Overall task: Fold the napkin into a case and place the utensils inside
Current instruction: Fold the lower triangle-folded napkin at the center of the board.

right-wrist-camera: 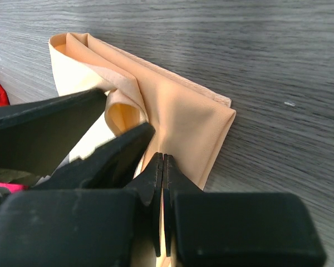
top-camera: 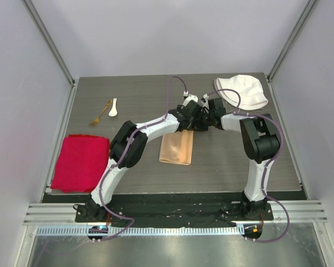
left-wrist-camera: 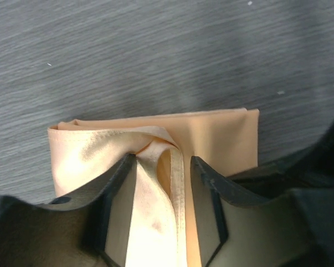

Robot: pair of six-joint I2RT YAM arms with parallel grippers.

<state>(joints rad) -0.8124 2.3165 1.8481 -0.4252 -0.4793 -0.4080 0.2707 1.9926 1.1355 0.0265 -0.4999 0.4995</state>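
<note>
Folding is largely complete; loading has not begun. The fork (top-camera: 100,114) and the spoon (top-camera: 113,107) lie close together on the table (top-camera: 228,161), well to the left of both claws and outside the cloth. The napkin (top-camera: 176,149) lies as a narrow layered rectangle directly beneath the claws and nearward of them; its far end is not yet flat. The left claw (left-wrist-camera: 162,161) has its jaws apart, straddling a raised pleat at that end. The right claw (right-wrist-camera: 163,159), just beside it, has its jaws pressed together with the tips at the cloth; whether a layer is pinched cannot be determined.

Remaining, by judgement: flatten the pleat; insert fork and spoon.

Materials:
- fork: thin gold metal
- spoon: white, short-handled
- napkin: thin peach fabric; satin sheen; hemmed edges; soft creases
- table: grey, wood-grained
</note>
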